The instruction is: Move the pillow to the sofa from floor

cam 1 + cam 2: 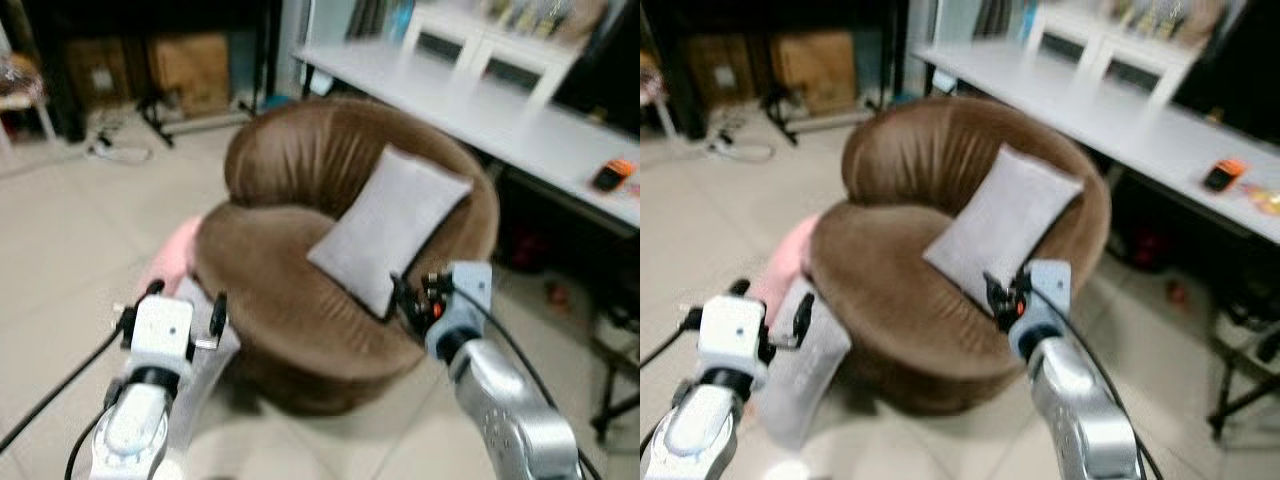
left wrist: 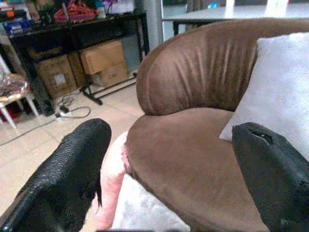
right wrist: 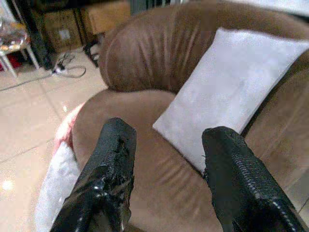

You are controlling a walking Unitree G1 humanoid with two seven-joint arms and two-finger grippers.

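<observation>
round brown sofa (image 1: 300, 300) standing on pale tiled floor (image 1: 60, 220), grey pillow (image 1: 390, 228) leaning against its backrest. another grey pillow (image 1: 800, 365) and pink cushion (image 1: 780, 265) down beside its base.

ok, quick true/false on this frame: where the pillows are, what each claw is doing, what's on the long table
1. A grey pillow leans against the backrest of the brown sofa. True.
2. The right claw is shut on that pillow. False: it is open and holds nothing, near the pillow's lower corner.
3. A pink pillow and a second grey pillow lie on the floor on the sofa's left side. True.
4. The left claw grips the pink pillow. False: it is open, above the floor pillows.
5. An orange device lies on the white table. True.
</observation>
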